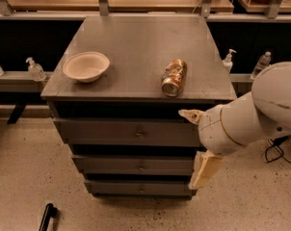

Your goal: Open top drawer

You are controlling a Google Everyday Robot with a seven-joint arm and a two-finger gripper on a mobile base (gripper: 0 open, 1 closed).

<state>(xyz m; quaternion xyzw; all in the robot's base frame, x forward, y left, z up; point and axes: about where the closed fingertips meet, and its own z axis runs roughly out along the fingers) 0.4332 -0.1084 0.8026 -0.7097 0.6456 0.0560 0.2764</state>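
Observation:
The top drawer (112, 132) is the widest grey front of the cabinet, just under the grey top, with a small brass knob (139, 134) at its centre. Two narrower drawer fronts (136, 166) sit below it. My gripper (189, 149) hangs in front of the drawers' right end, to the right of the knob and apart from it. Its two cream fingers are spread wide: one fingertip (189, 114) is level with the top drawer's upper edge, and the other finger (205, 170) points down past the lower drawers. It holds nothing.
On the cabinet top (140, 42) are a cream bowl (86, 66) at the left and a gold can (174, 77) lying on its side near the front right. Sanitizer bottles (35, 70) (227, 60) stand on side ledges. A black object (47, 215) lies on the floor.

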